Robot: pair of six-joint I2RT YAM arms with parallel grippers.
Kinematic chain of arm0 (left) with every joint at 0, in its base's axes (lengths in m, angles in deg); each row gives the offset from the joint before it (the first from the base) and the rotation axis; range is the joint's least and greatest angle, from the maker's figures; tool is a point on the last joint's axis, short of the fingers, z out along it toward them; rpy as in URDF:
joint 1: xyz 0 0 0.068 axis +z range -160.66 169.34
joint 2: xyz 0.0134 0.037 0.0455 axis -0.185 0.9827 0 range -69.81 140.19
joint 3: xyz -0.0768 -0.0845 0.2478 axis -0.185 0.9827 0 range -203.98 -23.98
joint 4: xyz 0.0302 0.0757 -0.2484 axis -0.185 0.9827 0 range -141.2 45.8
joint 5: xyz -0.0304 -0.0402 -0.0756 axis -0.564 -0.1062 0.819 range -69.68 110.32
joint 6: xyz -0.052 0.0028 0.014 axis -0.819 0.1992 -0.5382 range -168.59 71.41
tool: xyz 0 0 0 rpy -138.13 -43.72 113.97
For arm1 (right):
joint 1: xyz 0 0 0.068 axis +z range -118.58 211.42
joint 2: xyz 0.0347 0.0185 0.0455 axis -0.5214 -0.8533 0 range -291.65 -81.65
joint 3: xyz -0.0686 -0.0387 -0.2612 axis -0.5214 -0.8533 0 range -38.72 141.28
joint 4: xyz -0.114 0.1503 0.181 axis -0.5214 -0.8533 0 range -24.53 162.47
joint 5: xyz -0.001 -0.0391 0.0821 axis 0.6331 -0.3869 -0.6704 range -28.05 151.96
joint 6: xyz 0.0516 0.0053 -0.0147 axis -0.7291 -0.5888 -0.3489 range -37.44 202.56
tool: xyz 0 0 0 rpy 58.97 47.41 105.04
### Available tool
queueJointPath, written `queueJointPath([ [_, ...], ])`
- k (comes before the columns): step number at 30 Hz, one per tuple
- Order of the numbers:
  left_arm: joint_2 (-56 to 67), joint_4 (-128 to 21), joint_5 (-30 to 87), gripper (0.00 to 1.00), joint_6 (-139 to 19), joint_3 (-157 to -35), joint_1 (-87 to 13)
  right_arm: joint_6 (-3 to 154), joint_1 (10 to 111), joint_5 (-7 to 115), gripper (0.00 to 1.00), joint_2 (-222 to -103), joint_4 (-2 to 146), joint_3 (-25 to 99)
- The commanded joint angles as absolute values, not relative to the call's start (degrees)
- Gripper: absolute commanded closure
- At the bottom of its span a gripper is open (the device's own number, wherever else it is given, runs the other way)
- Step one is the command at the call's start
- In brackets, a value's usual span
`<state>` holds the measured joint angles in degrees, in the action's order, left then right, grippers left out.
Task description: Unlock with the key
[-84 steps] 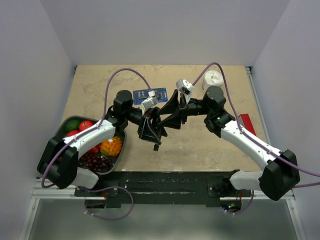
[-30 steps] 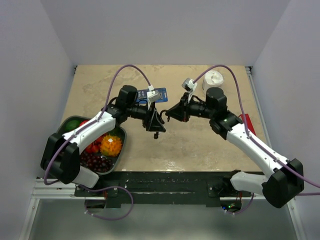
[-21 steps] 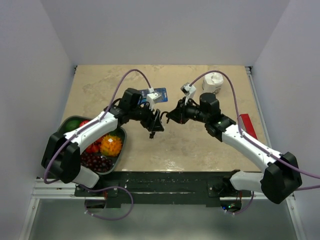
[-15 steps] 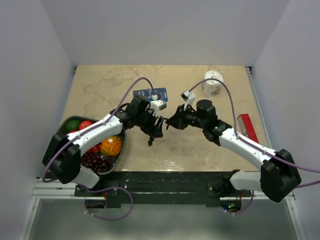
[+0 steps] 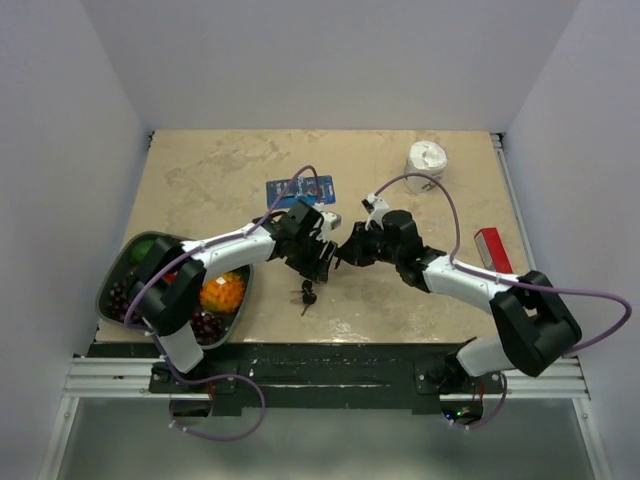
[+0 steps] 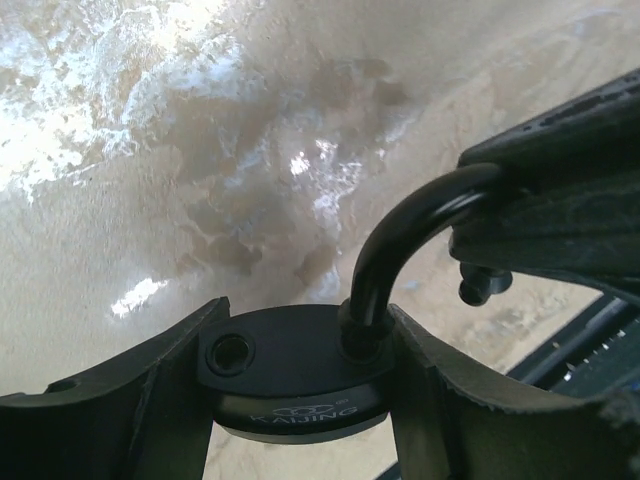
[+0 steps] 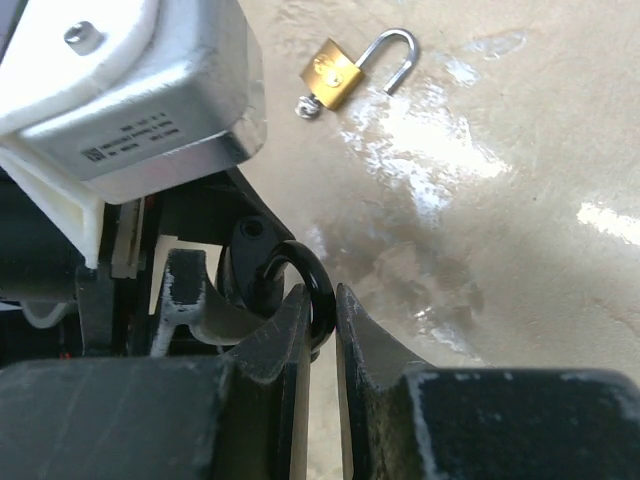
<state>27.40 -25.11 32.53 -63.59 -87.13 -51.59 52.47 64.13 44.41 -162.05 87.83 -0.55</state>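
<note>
Key bunch, short silver keys with black plastic heads (image 5: 307, 293), sits just below the two grippers on the near side. It looks to dangle from the lock's underside, but I cannot tell if one is in the keyway. Rest, big to small:
- Beige stone-pattern table (image 5: 200, 170): the lock looks lifted off it, carried between the arms.
- left gripper (image 6: 300, 388): jaws spread wide and clamped on the flanks of the rounded black metal padlock (image 6: 285, 362), shackle end up. Acts as the vise.
- right gripper (image 7: 318, 305): pinched almost closed on the curved black shackle (image 6: 405, 235), so it can pull against the held body.
- shackle: one leg seated in the body, the other socket bare. My read: the lock is released already and pulling it apart is what's left.
- Small brass padlock (image 7: 332, 68): lies on the table well apart, its own shackle swung out. Not involved.
</note>
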Motion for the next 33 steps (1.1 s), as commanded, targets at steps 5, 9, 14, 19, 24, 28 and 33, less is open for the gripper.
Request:
queueJointPath([
  [5, 33.28, -25.88, 27.7, 0.98, -64.05, -92.26, -51.53, 52.67, 60.87, 47.45, 1.0, -167.08, 94.97, -0.41],
  [9, 35.48, -26.76, 27.44, 0.87, -63.97, -93.32, -51.53, 53.55, 60.26, 47.54, 1.0, -169.89, 95.94, 0.47],
  [14, 37.68, -27.46, 27.44, 0.64, -63.7, -94.81, -51.44, 54.78, 59.03, 48.07, 1.0, -172.7, 95.85, 1.35],
  [19, 38.65, -27.73, 26.39, 0.41, -63.26, -95.78, -51.44, 57.42, 57.79, 47.89, 1.0, -174.99, 94.62, 2.94],
  [24, 38.04, -28.43, 26.12, 0.16, -62.47, -96.4, -51.44, 58.21, 57.0, 47.81, 1.0, -177.1, 94.71, 3.99],
  [28, 33.22, -31.85, 25.33, 0.04, -60.89, -94.38, -51.53, 57.95, 56.56, 47.8, 1.0, -178.42, 95.06, 4.61],
  [33, 25.83, -37.74, 25.59, 0.0, -58.61, -89.9, -51.44, 57.77, 56.21, 47.98, 1.0, -179.74, 95.15, 5.66],
])
